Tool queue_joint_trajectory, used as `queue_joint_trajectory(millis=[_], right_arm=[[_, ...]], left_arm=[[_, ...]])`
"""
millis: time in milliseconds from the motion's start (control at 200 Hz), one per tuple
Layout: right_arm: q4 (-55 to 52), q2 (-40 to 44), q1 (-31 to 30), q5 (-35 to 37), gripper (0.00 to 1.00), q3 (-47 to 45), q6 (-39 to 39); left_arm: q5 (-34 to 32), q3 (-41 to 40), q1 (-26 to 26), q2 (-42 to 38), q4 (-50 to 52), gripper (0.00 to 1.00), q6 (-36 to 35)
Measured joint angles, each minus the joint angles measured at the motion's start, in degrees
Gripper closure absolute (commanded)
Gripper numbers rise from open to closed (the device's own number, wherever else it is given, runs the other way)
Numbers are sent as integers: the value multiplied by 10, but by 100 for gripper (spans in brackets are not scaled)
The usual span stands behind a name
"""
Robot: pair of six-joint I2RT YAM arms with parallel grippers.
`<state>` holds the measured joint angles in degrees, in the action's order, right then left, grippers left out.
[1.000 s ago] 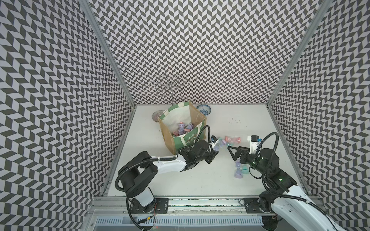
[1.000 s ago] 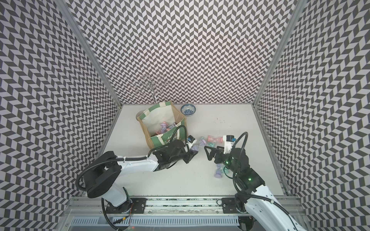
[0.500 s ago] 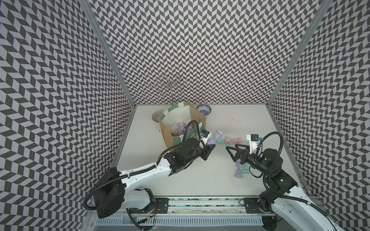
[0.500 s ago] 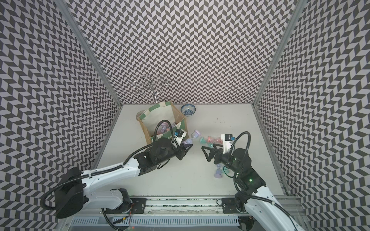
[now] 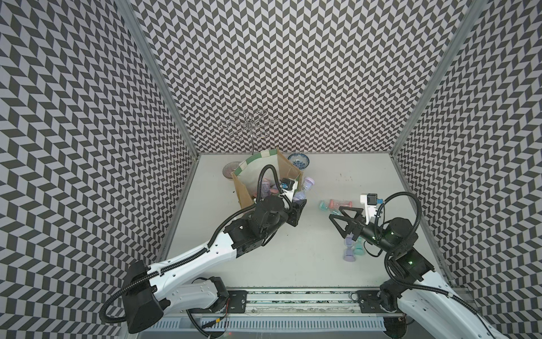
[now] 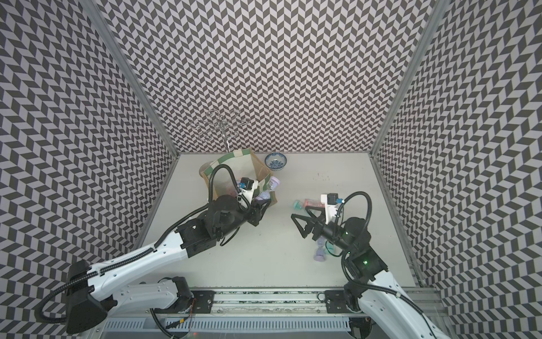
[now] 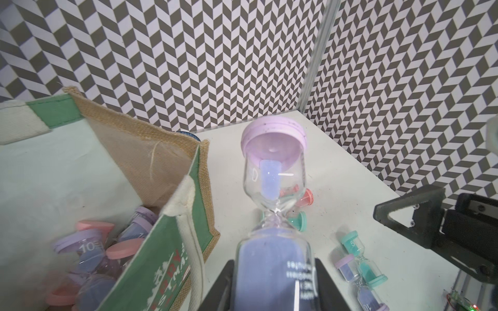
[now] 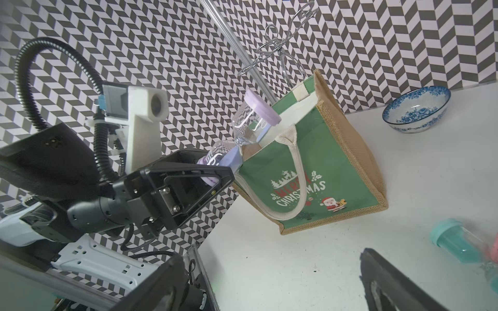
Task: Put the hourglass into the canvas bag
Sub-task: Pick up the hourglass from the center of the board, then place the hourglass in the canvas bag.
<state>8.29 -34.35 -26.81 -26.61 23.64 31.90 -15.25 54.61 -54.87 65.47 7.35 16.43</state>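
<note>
The hourglass [image 7: 274,212], clear glass with purple sand and lilac caps, hangs tilted above the worktop [image 5: 293,258] at the near right corner of the canvas bag [image 7: 151,161]. Its free cap points far and right and sits just outside the bag's right wall. The left hand [image 7: 275,285] is clamped tight on the sand-filled bulb, one black finger on each side. The bag stands open at the far left of the worktop. Its green near panel and cream rope handle [image 8: 297,172] rise between the hourglass and the white-lined inside, where purple and pink hourglasses [image 7: 89,247] already lie in a heap. A blue-and-white bowl [image 5: 299,161] sits just right of the bag's far corner, a pinkish bowl [image 5: 230,170] is just to its left, and a wire stand [image 5: 249,126] rises behind it. To the right, well apart from the bag, a pink and teal pair [image 5: 334,204] of hourglasses lies on the worktop. Beside them the right hand [image 5: 335,212] hovers with its fingers spread wide, holding nothing. A purple and teal pair [image 5: 350,252] lies nearer, partly under that arm.
</note>
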Motion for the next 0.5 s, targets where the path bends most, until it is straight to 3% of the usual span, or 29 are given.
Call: queue_joint_trajectory(millis=[245,501], right_arm=[[53,-48,0,-23,1,1,1],[78,-99,0,-40,1,37,0]], left_arm=[[-43,63,22,9,53,73,14],[-57,99,78,39,81,75,24]])
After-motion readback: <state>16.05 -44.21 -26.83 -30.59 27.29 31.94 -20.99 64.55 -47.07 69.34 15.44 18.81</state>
